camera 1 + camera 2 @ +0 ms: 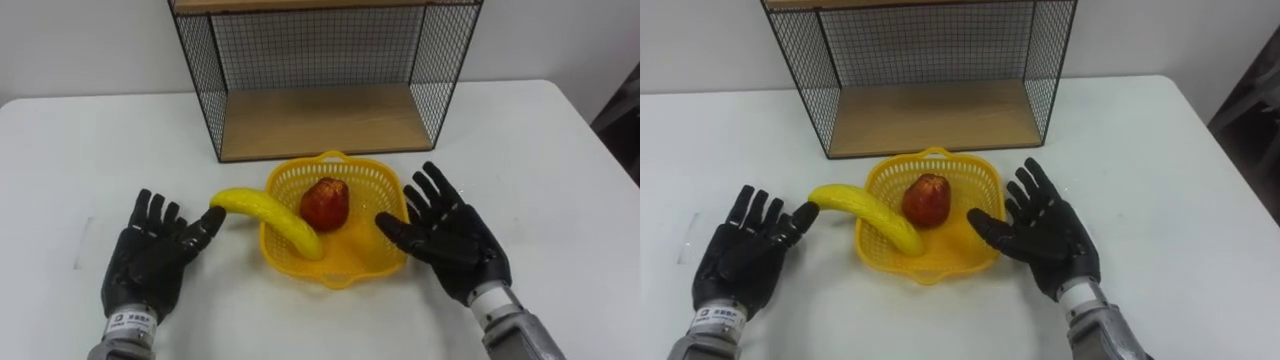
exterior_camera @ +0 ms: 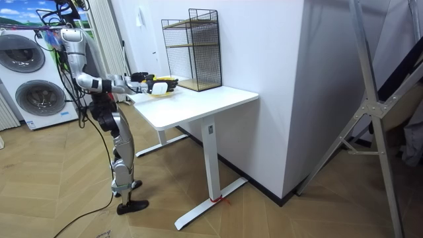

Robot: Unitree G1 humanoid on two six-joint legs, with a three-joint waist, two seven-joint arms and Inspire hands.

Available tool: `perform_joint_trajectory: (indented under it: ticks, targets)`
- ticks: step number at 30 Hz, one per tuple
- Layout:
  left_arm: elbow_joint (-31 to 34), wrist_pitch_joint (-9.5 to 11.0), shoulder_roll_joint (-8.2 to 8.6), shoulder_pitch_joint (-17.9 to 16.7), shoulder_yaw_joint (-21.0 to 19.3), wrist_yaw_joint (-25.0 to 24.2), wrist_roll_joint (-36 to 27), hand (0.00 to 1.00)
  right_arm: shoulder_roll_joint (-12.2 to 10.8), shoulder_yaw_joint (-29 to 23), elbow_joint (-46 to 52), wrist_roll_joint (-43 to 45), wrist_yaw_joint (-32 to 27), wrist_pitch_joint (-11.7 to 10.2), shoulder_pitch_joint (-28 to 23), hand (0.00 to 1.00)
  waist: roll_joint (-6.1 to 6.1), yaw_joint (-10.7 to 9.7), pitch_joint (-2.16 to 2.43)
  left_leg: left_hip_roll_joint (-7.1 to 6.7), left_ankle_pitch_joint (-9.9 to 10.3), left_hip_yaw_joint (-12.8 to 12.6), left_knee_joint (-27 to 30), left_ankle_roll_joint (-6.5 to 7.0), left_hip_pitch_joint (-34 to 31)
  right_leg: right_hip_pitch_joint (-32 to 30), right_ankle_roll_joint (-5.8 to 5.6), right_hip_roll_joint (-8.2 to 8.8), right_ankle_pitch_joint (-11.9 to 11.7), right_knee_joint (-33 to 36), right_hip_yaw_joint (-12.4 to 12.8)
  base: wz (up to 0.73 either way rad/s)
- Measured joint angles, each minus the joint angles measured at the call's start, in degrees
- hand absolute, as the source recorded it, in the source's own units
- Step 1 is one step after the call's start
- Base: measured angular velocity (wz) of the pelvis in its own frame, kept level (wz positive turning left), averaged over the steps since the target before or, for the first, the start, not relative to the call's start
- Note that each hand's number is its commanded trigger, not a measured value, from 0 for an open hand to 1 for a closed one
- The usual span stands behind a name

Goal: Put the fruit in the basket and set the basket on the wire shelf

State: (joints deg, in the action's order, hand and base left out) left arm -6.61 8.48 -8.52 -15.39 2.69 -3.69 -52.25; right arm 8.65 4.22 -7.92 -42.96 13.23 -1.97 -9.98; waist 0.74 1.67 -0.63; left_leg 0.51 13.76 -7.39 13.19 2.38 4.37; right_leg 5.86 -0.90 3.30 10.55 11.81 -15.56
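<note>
A yellow plastic basket [image 1: 375, 186] [image 1: 975, 176] sits on the white table in front of the wire shelf [image 1: 320, 120] [image 1: 930, 115]. A red apple [image 1: 324, 203] [image 1: 926, 197] lies inside it. A banana [image 1: 268, 219] [image 1: 866, 213] rests across the basket's left rim, half in and half out. My left hand [image 1: 150, 258] [image 1: 743, 255] is open, its thumb tip just by the banana's outer end. My right hand [image 1: 450, 238] [image 1: 1043, 233] is open beside the basket's right edge, thumb at the rim. In the room view the basket [image 2: 163, 86] is between my hands.
The wire shelf has a wooden bottom board [image 1: 325, 125] and mesh sides, standing at the table's [image 1: 560, 170] far middle. The robot stands at the table's end in the room view, with washing machines [image 2: 30, 89] behind it.
</note>
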Motion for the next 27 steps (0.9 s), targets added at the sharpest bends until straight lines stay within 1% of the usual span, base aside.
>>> perform_joint_trajectory:
  ticks: [7, 12, 15, 20, 25, 27]
  targets:
    - [0.0, 0.3, -0.01, 0.0, 0.7, -0.5, 0.0, 0.00, 0.1, 1.0, 0.0, 0.0, 0.0, -0.6, 0.3, 0.00, -0.33, 0.0, 0.06, -0.01, 0.0, 0.0, 0.0, 0.00, 0.1, 0.0, 0.00, -0.01, 0.0, 0.0, 0.2, 0.00]
    - [-0.1, 0.4, -0.09, 0.0, 1.0, -0.7, 0.1, 0.00, 0.1, 1.9, -0.1, 0.0, 0.1, -0.6, 0.3, 0.00, -0.50, 0.0, -0.01, 0.00, 0.0, -0.2, 0.0, 0.00, 0.3, 0.2, 0.00, -0.17, 0.0, 0.0, 1.0, 0.00]
    - [-0.1, 0.8, -0.68, 0.0, 2.1, -0.8, 0.2, 0.00, 0.1, 2.5, -0.6, 0.0, 0.2, -0.6, 0.3, 0.00, -0.64, 0.0, -0.10, 0.00, 0.0, -0.2, -0.1, 0.00, 0.3, 0.2, -0.01, -0.18, 0.0, 0.0, 1.0, 0.00]
    - [-0.6, 0.9, -0.74, 0.0, 2.6, -1.5, 0.4, 0.00, 0.1, 3.6, -1.5, 0.4, 0.8, -0.6, 0.3, 0.00, -0.65, 0.0, -0.11, -0.01, 0.0, -0.2, -0.4, 0.00, 0.3, 0.2, -0.03, -0.20, 0.0, 0.0, 1.0, 0.00]
    - [-1.2, 1.9, -0.76, -0.1, 3.1, -2.1, 1.2, 0.00, 0.0, 3.6, -1.7, 0.6, 1.6, -0.6, 0.3, 0.00, -0.64, -0.1, -0.11, -0.01, 0.0, -0.1, -0.4, 0.00, 0.2, 0.2, -0.03, -0.18, 0.0, 0.0, 1.0, 0.00]
    - [-1.2, 1.9, -0.72, -0.1, 3.2, -2.2, 1.3, 0.00, -0.1, 3.6, -2.2, 0.6, 2.4, -0.6, 0.3, 0.00, -0.65, -0.1, -0.10, -0.01, 0.0, -0.1, -0.4, 0.00, 0.1, 0.0, -0.03, -0.18, 0.0, 0.0, 1.0, 0.00]
